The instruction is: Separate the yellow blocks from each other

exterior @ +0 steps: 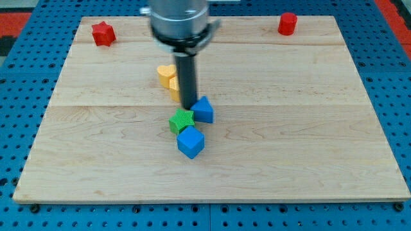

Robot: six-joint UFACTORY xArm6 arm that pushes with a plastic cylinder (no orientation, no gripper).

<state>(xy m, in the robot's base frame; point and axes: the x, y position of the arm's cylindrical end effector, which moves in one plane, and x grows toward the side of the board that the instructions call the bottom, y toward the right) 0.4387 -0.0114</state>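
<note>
My tip (189, 106), a bare rod and no hand to open or hold, sat on the surface (308, 141) touching the second yellow block (174, 92), mostly hidden behind it. The yellow heart block (166, 74) lay just beyond, apparently touching, so a wedge seemed intended. Beside my tip crowded a blue block (203, 110), green star block (182, 120) and blue cube (191, 142); room lay open toward the view's left.

Upright dark rod under a grey mount, my tip (189, 106) on the board
</note>
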